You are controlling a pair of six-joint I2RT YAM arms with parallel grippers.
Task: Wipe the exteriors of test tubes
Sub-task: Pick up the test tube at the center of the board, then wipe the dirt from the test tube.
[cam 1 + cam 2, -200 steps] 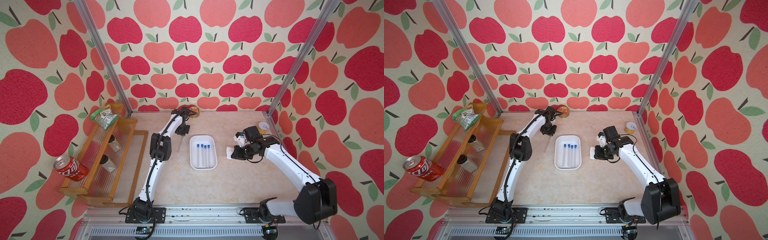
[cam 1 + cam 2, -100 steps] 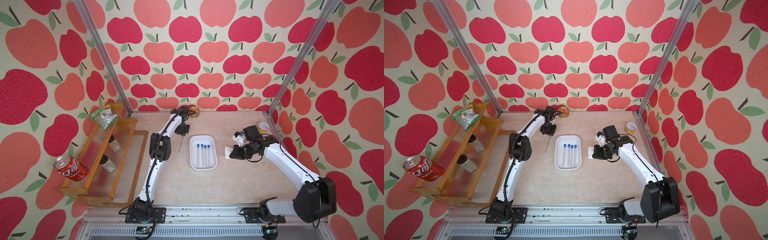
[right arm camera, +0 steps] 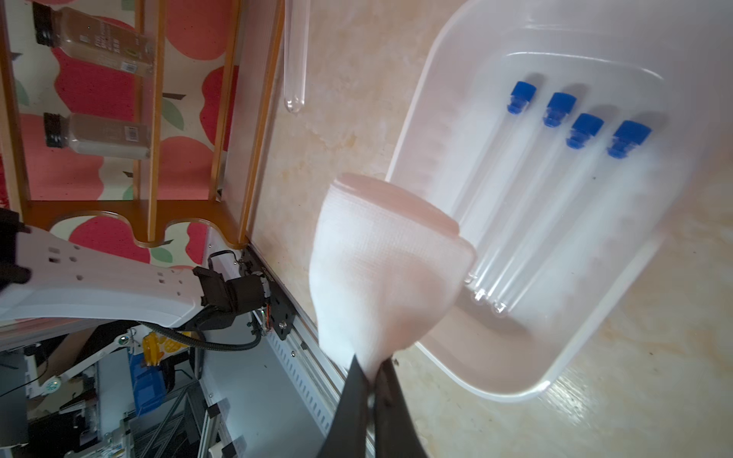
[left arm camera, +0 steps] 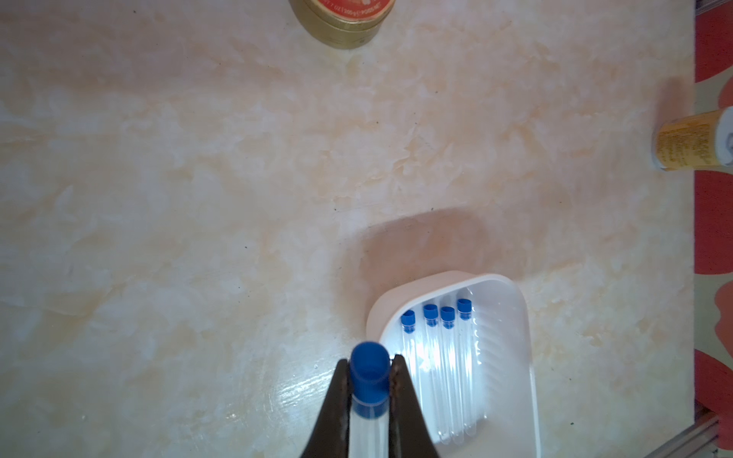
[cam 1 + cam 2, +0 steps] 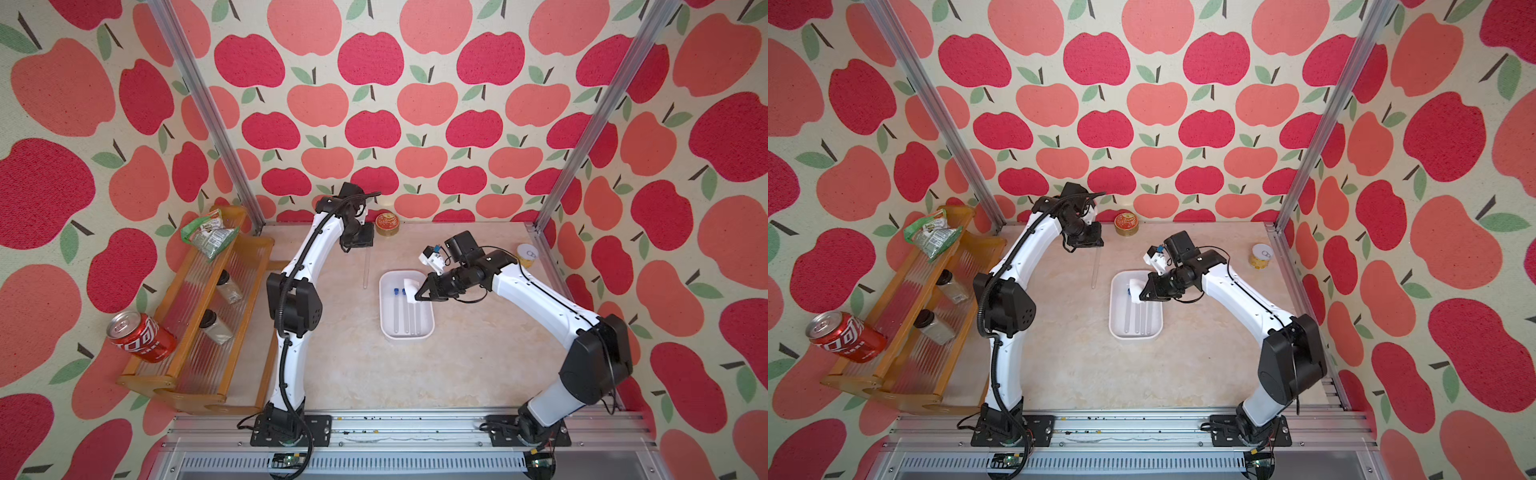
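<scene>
1. rightward of the tray (image 5: 381, 311) a second ago, the right gripper (image 5: 417, 297) now hangs over the tray's far corner. it carries its cloth (image 5: 409, 288) toward the held tube (image 5: 365, 270). the left arm has risen.
2. left gripper (image 4: 371, 363): the jaws are nearly together, clamped on the held tube's blue cap. the clear body runs back between the fingers.
3. right gripper: the jaws are pinched fully together on 1 edge of the folded white cloth, which fans out past the tips. it touches no tube that i can see.
4. in both top views the held tube is just beside the tray, on the side away from the right arm. cloth and tube are near but apart. whether its rounded end rests on the table i cannot tell.
5. 4 other tubes (image 3: 527, 190) lie side by side in the tray, caps toward the back wall.
6. judgement: the tubes look light, stiff, smooth and likely slippery, prone to roll and perhaps breakable. the cap end is the sound place to grip, as it leaves the whole body bare for the soft cloth. a gentle wrap and slide along it should do.
7. further out, a gold tin (image 5: 387, 224) stands well clear.
</scene>
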